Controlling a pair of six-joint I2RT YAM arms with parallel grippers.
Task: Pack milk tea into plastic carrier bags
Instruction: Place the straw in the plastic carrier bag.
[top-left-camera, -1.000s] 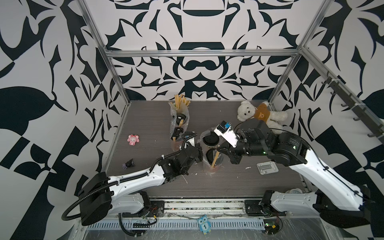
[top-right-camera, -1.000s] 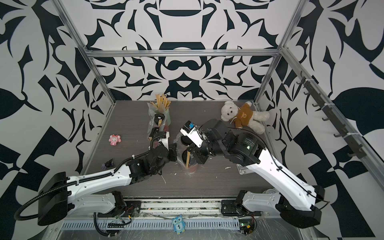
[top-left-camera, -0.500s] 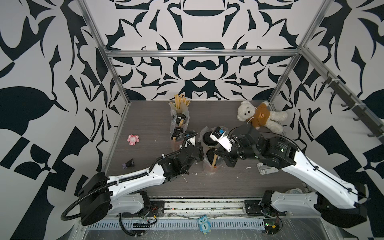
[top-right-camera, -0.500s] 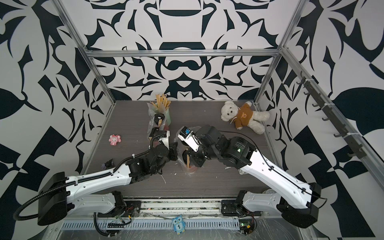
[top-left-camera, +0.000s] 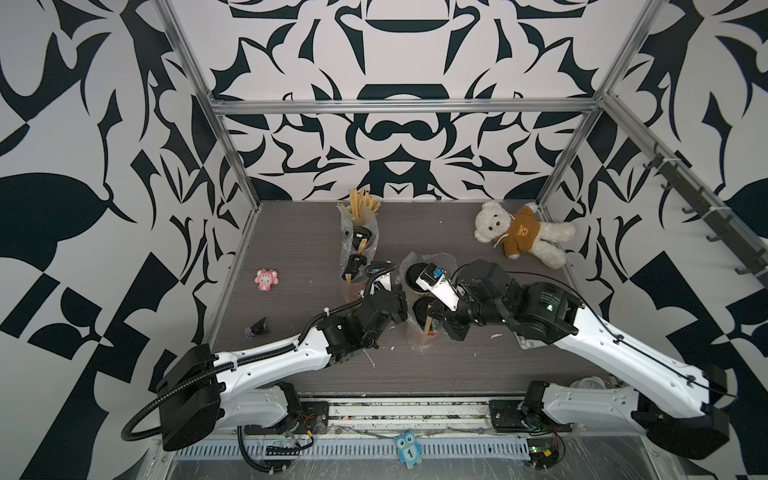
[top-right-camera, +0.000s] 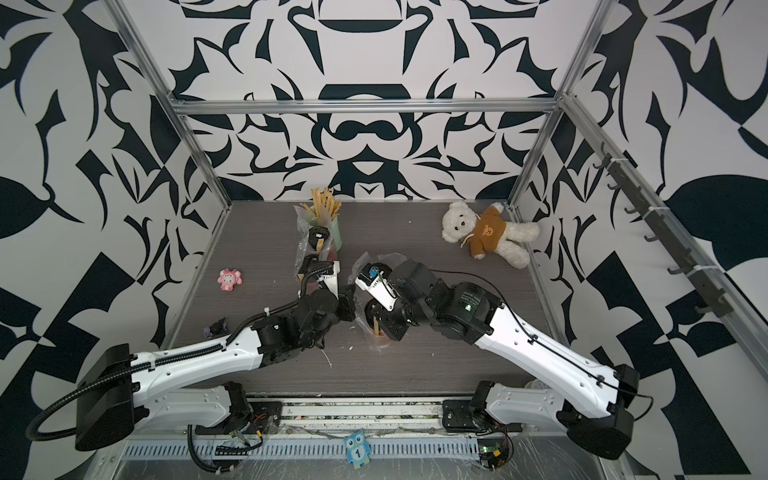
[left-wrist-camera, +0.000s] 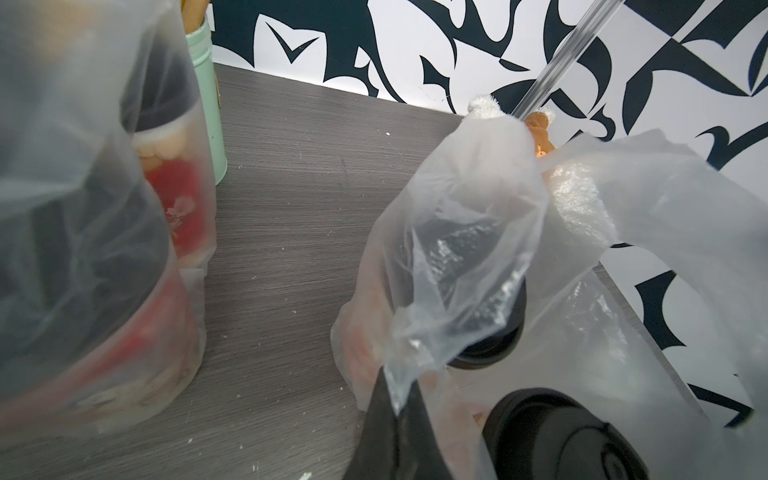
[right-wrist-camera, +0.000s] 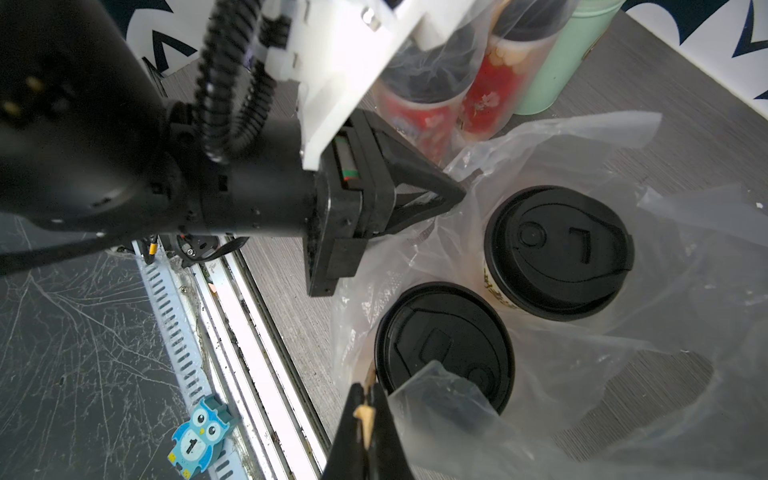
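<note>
Right arm has sunk lower and swung in toward the left arm since a second ago, so its wrist now hangs over the near bag (top-left-camera: 419, 338). The left arm and everything on the counter (top-left-camera: 291, 249) lie as before.

The counter is dark grey woodgrain flecked with white crumbs. It is boxed in by an aluminium frame (top-left-camera: 399, 107) and walls (top-left-camera: 395, 54) with a bold black-and-white pattern. A teddy bear (top-left-camera: 521, 232) lies in the far right corner. A pink toy (top-left-camera: 267, 279) sits near the left edge, with a small dark toy (top-left-camera: 257, 328) nearer the front. A blue owl tag (top-left-camera: 409, 451) sits on the front rail.

The right hand (right-wrist-camera: 365, 390) is pressed together on a brown stick (right-wrist-camera: 364, 413) at the near bag's rim. The left hand (right-wrist-camera: 451, 193) is pinched on that bag's film at its other side. Two cups with black lids (right-wrist-camera: 559, 251) (right-wrist-camera: 444, 349) stand upright inside it. The far bag (top-left-camera: 344, 257) holds two red cups (right-wrist-camera: 486, 91) (right-wrist-camera: 415, 120), just beside the mint holder (right-wrist-camera: 552, 70).
</note>
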